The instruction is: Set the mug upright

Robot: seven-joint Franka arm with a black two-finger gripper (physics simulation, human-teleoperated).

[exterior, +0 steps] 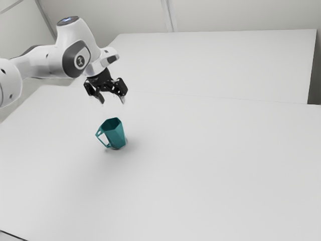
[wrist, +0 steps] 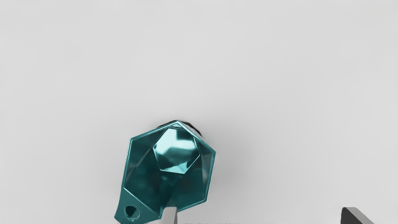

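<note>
1. Wrist view: the mug (wrist: pixel 169 174) stands on the worktop (wrist: pixel 279 93) with its mouth toward my camera. I can see down to its floor, set off from the rim about as an upright mug's would be, so I judge its long axis near vertical. Its handle (wrist: pixel 128 198) juts out low on one side.
2. My fingers (wrist: pixel 169 216) are wide apart with nothing between them; one overlaps the rim in this view.
3. Exterior view: I hang above the mug, apart from it. Its mouth is up, base down, handle toward the exterior view's left; a very slight lean I couldn't rule out.
4. It stands as the task wants, so good handling means sparing it: any sideways sweep down low could catch rim or handle and tip it. Whatever I do, I'd keep my tips clear of both.
</note>
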